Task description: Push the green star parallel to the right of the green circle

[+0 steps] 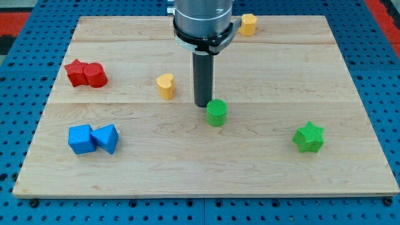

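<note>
The green circle point(217, 112), a short cylinder, stands near the middle of the wooden board point(206, 181). The green star point(309, 137) lies to the view's right of it and somewhat lower, well apart from it. My tip point(202, 104) rests on the board just to the upper left of the green circle, very close to it or touching it. The tip is far to the left of the green star.
A yellow heart-shaped block point(165, 85) stands left of the tip. A yellow block point(249, 24) is at the top edge. A red star-like block point(77, 72) and red cylinder point(95, 75) touch at the left. Two blue blocks point(81, 139) point(106, 137) lie at lower left.
</note>
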Controlling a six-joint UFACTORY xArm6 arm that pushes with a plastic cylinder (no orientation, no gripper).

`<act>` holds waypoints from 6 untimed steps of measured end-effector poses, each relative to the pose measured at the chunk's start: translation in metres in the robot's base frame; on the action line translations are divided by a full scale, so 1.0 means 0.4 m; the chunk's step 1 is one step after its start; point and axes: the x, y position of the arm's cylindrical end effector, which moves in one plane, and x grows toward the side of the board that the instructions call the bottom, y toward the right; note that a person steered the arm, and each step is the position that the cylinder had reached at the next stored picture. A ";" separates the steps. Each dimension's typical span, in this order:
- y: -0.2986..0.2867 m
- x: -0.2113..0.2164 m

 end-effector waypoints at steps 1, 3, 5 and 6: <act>-0.019 0.019; 0.079 0.361; 0.343 0.407; 0.467 0.329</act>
